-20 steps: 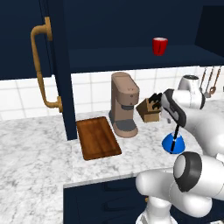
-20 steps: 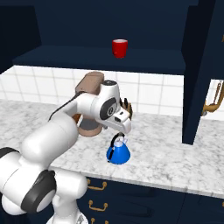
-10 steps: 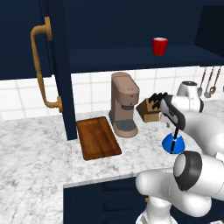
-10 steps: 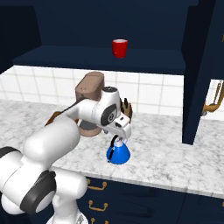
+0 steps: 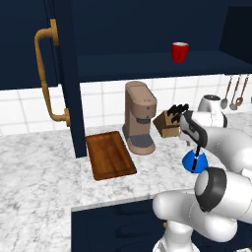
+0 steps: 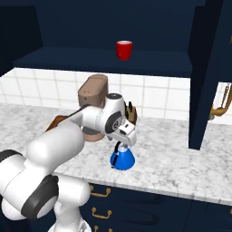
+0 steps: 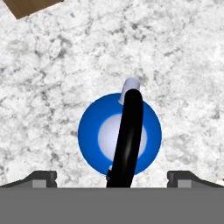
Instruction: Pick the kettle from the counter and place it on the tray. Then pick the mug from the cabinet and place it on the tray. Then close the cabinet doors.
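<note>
Compared with a second ago, we see the white arm's gripper (image 7: 112, 177) sunk lower over the small bright blue dome-shaped kettle (image 6: 123, 159), its fingers spread wide apart on either side of the thin black handle, gripping nothing. The kettle stands on the white and grey veined marble counter (image 5: 44, 182), well apart from the flat dark brown wooden tray (image 5: 109, 154).

We count one kettle, one tray, one small red mug (image 5: 179, 51) and one tall tan-brown coffee machine (image 5: 140, 117). The mug sits on the dark navy cabinet's (image 6: 108, 27) shelf.

Our hand view shows the kettle's pale spout; the left base view shows the knife block (image 5: 169, 121) and a brass-handled door (image 5: 61, 74).
</note>
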